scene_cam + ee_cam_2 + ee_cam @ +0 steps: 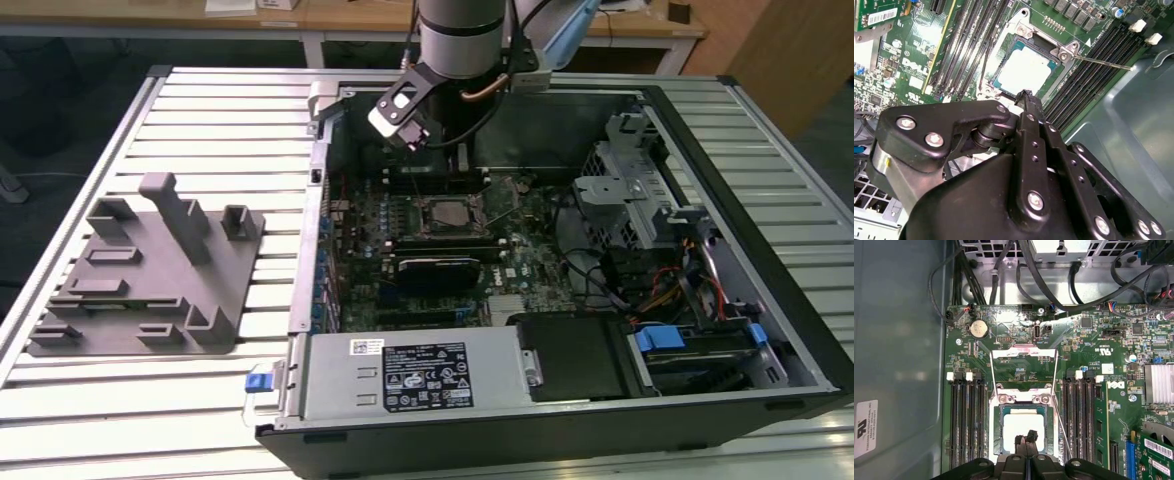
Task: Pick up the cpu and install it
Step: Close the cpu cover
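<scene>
The cpu (1024, 427), a small square chip with a shiny pale top, lies flat inside the black socket (995, 432) on the green motherboard. It shows in the second wrist view as the cpu (1024, 70) and in the exterior view as the cpu (447, 213). My gripper (1026, 439) hangs just above the chip's near edge with its two black fingers pressed together and nothing between them; the gripper (1026, 95) looks the same in the second wrist view. The socket's metal load plate (1024, 367) stands swung open, and its thin lever (1104, 62) sticks out to the side.
The open computer case (721, 110) lies on a slatted metal table (200, 130). Memory slots (966, 425) flank the socket on both sides. A grey plastic tray with upright posts (147, 270) sits at the exterior view's left. Cables (1064, 285) and a drive cage (641, 190) crowd the case.
</scene>
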